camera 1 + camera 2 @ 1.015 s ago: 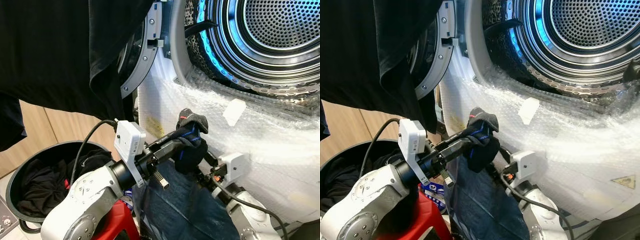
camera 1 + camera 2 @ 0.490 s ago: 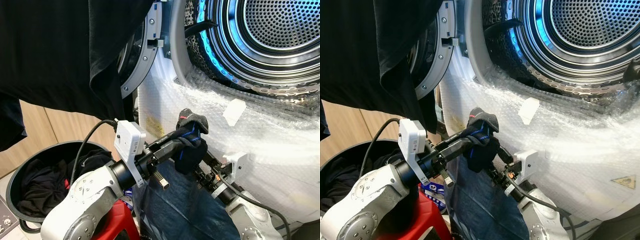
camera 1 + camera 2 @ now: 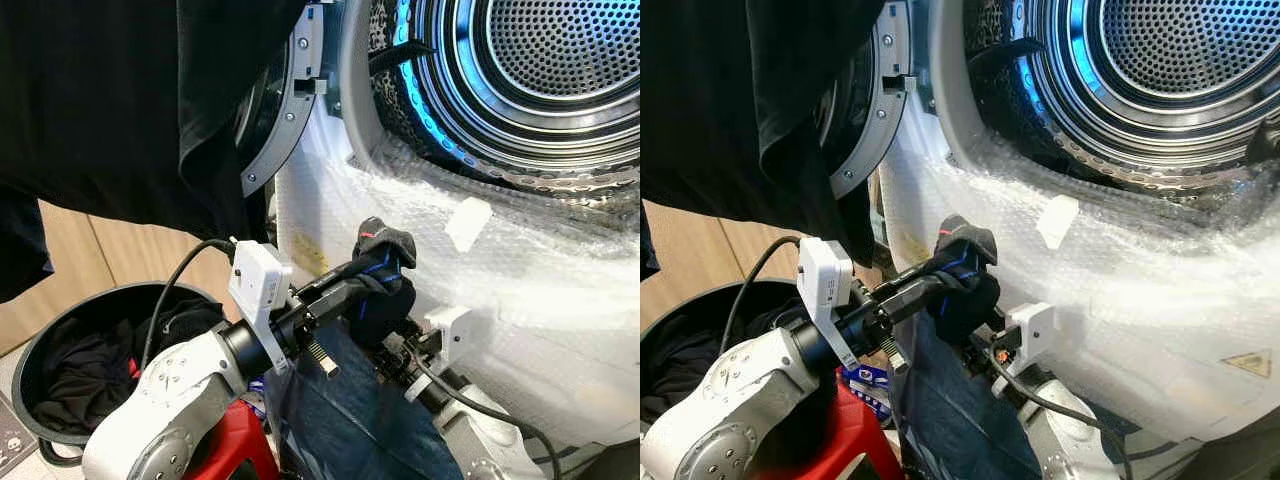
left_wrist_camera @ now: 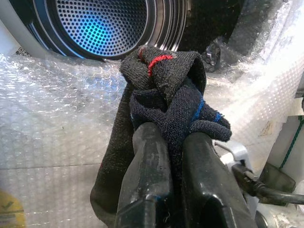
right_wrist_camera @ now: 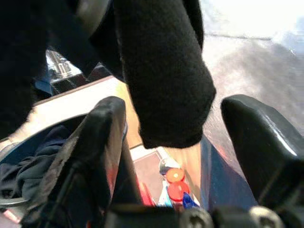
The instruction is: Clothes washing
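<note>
Black laundry basket [image 3: 40,400] low left, dark clothes inside. My left pincer [image 4: 173,142] pinches a dark sock bundle [image 3: 385,290], red and blue stitching, below the washer drum [image 3: 560,60]. My right pincer [image 5: 166,137] spread beneath the bundle's hanging end. Yellow sticker [image 4: 9,209] unreadable.

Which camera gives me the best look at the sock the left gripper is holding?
The left wrist view: the dark sock sits close up, pinched between the left gripper's fingers, red and blue stitching visible. The eye views show it small, bunched at the fingertips below the washer drum. The right wrist view shows a dark hanging end between the right gripper's open fingers.
</note>
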Available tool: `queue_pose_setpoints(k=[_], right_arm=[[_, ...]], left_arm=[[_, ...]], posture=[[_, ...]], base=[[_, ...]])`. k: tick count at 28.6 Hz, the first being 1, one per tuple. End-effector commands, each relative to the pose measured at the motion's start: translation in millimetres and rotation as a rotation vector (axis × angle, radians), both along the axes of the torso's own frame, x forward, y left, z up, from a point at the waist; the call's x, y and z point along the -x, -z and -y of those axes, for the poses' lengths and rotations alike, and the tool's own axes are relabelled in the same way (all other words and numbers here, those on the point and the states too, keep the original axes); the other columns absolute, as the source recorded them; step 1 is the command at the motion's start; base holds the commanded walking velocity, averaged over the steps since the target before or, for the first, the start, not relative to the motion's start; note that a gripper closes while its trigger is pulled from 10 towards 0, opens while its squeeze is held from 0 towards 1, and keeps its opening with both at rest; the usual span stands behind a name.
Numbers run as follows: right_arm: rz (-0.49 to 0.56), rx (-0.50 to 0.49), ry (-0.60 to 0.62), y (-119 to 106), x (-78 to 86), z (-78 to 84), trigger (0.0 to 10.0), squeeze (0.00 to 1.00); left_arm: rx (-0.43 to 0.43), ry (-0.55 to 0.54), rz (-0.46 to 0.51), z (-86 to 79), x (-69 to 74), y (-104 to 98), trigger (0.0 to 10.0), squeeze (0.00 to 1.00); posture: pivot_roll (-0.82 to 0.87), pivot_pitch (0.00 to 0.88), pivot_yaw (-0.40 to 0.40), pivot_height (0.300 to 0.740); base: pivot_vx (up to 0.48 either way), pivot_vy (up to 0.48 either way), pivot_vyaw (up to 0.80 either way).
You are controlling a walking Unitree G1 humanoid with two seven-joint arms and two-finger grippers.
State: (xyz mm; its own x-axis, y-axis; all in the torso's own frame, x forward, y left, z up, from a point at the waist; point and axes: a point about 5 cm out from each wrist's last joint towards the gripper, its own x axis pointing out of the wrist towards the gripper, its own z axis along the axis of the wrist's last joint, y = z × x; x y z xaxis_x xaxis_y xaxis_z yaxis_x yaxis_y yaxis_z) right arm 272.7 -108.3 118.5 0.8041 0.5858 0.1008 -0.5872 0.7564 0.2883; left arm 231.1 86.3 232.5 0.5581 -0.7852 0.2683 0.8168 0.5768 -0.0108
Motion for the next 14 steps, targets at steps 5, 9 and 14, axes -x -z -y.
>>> queue_pose_setpoints(k=[5, 9, 14], right_arm=[[-0.011, 0.002, 0.049, 1.5, -3.1, 3.9, 10.0, 0.0], [-0.012, -0.003, 0.042, 1.6, -2.9, 2.7, 5.9, 0.0], [-0.018, -0.01, 0.038, 2.7, -3.0, -3.3, 0.0, 0.0]], left_arm=[[0.009, 0.024, 0.009, 3.4, -0.2, -3.3, 0.0, 0.0], [0.01, 0.024, 0.009, 3.6, -0.3, -3.3, 0.0, 0.0], [0.011, 0.024, 0.009, 3.8, -0.6, -3.3, 0.0, 0.0]], posture=[[0.04, 0.0, -0.072, 0.74], [0.04, 0.0, -0.073, 0.74], [0.05, 0.0, -0.075, 0.74]], base=[[0.0, 0.0, 0.0], [0.0, 0.0, 0.0], [0.0, 0.0, 0.0]])
